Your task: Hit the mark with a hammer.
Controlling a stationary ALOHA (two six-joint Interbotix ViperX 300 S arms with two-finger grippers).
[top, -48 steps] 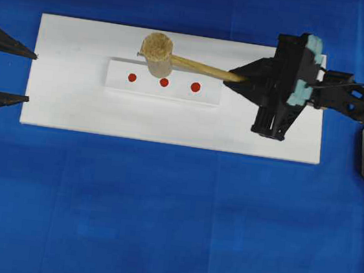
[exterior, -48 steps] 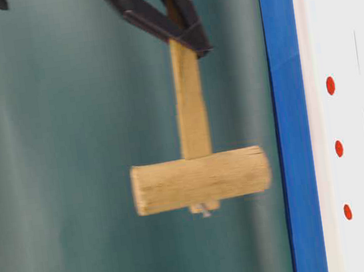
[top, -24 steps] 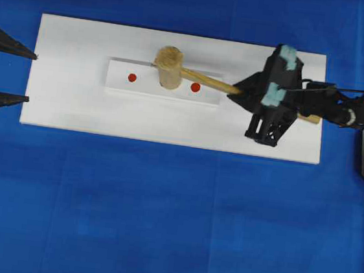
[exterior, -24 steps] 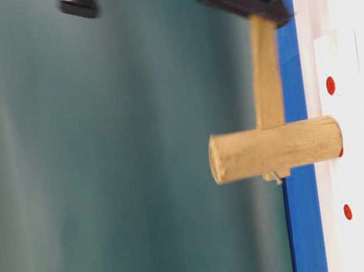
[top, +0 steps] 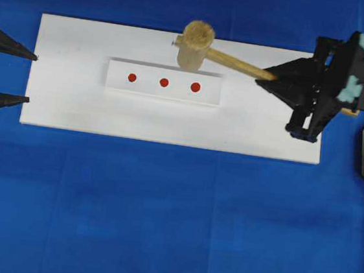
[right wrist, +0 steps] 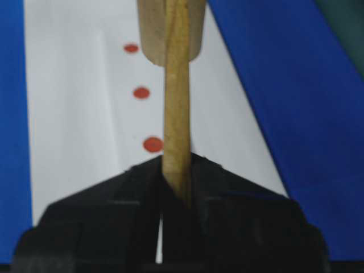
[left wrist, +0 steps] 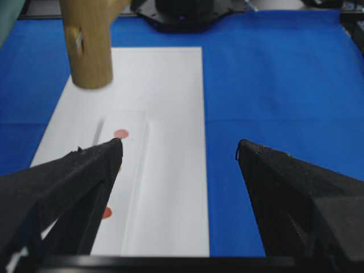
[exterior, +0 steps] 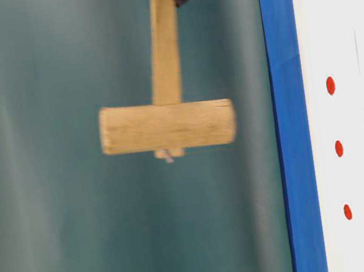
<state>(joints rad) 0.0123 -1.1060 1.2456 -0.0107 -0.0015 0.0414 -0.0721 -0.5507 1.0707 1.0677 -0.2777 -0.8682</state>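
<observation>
Hammer held aloft by right pincer, clamped on its handle, at 1 o'clock of mark; blue surface.

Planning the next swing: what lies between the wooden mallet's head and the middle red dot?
Nothing; table-level view shows only air between the mallet's head and the dot.

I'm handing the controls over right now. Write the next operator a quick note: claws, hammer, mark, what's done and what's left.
Right claw: shut on the hammer handle, head lifted clear of the strip.
Left claw: open, empty, parked at the left end of the white board.
Mark: centre dot of three on the raised white strip, uncovered.
Done: half a second ago the head was down over the mark; it has since swung back up.
Left: confirm the hit counted, else strike again.
</observation>
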